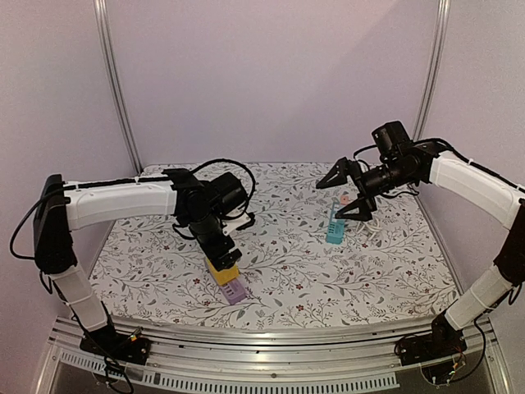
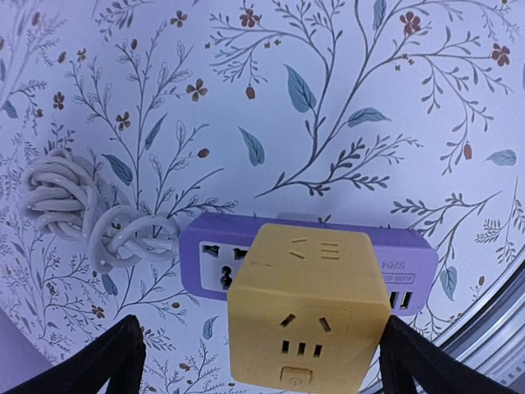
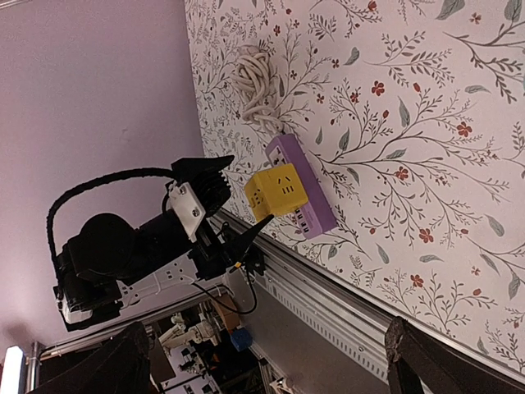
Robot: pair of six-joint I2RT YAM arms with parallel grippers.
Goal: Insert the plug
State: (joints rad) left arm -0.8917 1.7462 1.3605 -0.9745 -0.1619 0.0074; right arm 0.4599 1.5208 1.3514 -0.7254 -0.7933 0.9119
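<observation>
Left jaws are standing apart astride the yellow cube adapter atop the purple power strip; right jaws are hanging apart. Closing squarely, then pressing straight down, seems best.

You have the bench covered in a floral cloth of leaves and small red blossoms. On the bench's right half, toward its far edge, you see a small teal power strip lying flat. A metal rail runs along the bench's near edge, and pale lilac walls rise behind the bench.
</observation>
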